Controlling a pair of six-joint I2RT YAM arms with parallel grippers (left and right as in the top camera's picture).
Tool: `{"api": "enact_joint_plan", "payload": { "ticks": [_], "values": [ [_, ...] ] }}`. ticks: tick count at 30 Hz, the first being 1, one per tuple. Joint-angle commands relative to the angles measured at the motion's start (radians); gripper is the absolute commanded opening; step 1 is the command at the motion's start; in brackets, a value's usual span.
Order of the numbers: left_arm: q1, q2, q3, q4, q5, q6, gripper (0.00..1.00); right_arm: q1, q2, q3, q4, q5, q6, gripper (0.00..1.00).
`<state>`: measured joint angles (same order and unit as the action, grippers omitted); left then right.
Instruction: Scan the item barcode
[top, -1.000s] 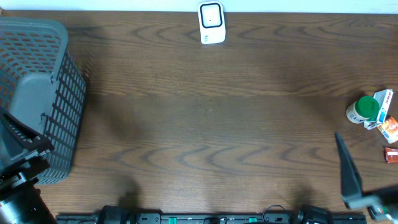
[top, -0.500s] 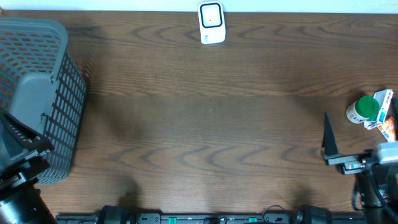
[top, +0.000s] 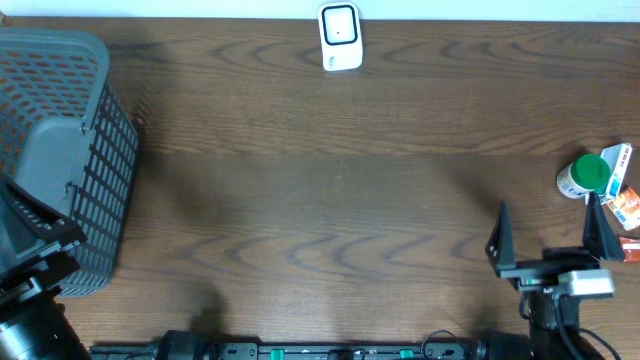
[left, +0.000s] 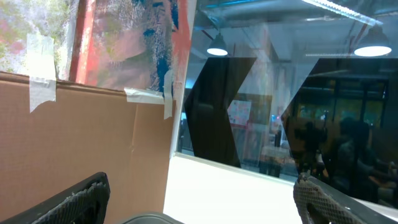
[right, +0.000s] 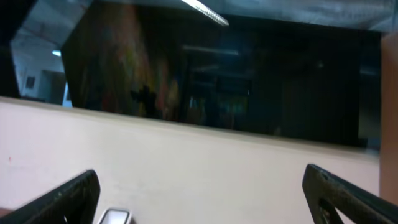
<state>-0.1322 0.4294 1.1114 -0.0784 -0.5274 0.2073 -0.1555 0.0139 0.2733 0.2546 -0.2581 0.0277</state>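
The items lie at the table's right edge: a white bottle with a green cap (top: 583, 176), white-and-orange boxes (top: 617, 185) beside it and a small red pack (top: 629, 247). No barcode shows from here. A white scanner (top: 340, 38) stands at the far edge, and its top (right: 114, 216) peeks into the right wrist view. My right gripper (top: 548, 232) hovers left of the items, open and empty, its fingers (right: 62, 200) wide apart. My left gripper (left: 196, 205) is open and empty, pointing off the table.
A grey mesh basket (top: 95, 120) fills the table's left end, with my left arm (top: 30, 270) over its near corner. Bare wood lies between the basket and the items. A black rail (top: 330, 350) runs along the near edge.
My right arm has swung in from the right edge and turned toward the far side, so both its fingers now show. The left arm and the objects have not moved.
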Motion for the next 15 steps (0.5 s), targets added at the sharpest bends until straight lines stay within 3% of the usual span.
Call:
{"api": "enact_joint_plan", "payload": {
  "ticks": [1,15],
  "values": [
    [0.005,-0.003,0.012,0.003,-0.008,0.009,0.95,0.012,-0.008,-0.078,0.026,0.111,0.17,0.99],
    [0.005,-0.003,0.012,0.003,-0.008,0.009,0.95,0.172,-0.008,-0.253,0.011,0.326,0.203,0.99]
  ]
}}
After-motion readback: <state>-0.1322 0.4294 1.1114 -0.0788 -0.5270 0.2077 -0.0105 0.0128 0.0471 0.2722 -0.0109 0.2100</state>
